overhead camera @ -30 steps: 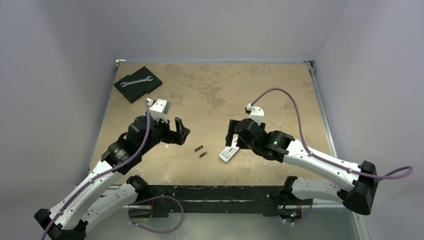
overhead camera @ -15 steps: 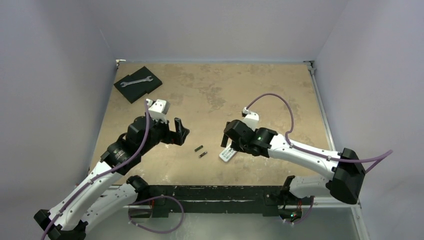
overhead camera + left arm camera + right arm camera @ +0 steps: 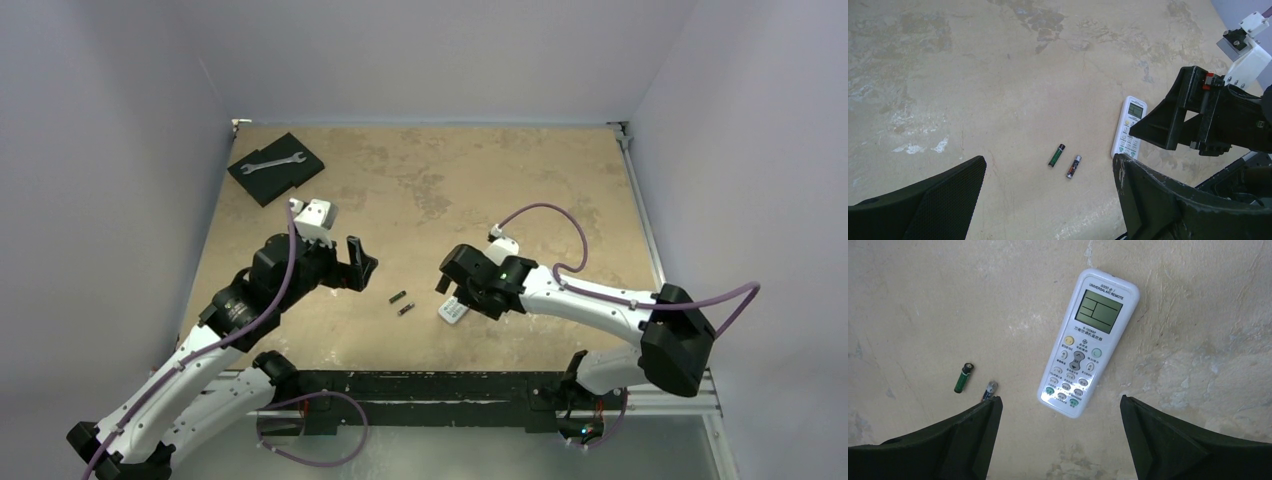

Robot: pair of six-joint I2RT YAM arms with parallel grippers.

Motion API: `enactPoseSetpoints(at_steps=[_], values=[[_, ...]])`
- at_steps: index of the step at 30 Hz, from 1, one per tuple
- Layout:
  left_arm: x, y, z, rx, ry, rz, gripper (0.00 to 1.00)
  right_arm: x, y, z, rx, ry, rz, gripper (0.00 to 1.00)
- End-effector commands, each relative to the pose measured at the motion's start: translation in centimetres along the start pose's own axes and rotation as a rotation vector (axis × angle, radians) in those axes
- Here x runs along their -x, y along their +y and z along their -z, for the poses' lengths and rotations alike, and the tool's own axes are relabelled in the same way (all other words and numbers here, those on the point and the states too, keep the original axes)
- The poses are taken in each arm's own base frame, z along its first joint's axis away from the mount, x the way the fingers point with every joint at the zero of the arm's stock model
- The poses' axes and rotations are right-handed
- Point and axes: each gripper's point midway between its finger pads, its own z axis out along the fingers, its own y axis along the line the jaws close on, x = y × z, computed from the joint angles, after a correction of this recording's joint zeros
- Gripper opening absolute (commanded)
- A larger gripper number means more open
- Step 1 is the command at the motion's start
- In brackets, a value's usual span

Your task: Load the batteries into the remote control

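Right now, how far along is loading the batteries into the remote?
Nothing is loaded yet. Both batteries lie loose on the table beside the remote control, which lies buttons-up, bay hidden. In hand: the right gripper hovers open over the remote; the left gripper is open and empty. Left: turn the remote over, expose the bay, insert both batteries.

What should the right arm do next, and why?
Probably lower the open right claw and close it on the remote control. It lies buttons-up directly under the claw, with both batteries loose beside it, so its back likely must be turned up first.
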Motion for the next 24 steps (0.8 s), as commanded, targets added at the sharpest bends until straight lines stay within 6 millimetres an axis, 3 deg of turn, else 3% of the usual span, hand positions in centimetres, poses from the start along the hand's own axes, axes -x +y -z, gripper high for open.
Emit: enactPoseSetpoints(at_steps=[1,8,24], values=[[0.3,0.1,0.1,0.004,-0.019,0.021,0.99,0.0,0.4,-0.5,-0.023,-0.006,-0.094,0.99],[0.4,0.2,0.2,0.008,-0.025,0.024,0.99,-0.6,-0.2,-1.6,-0.102,-0.002,-0.119,0.99],[0.4,0.0,0.3,-0.002,-0.028,0.025,0.99,-1.5,1.0,-3.8,-0.139,0.009,-0.107,0.97]])
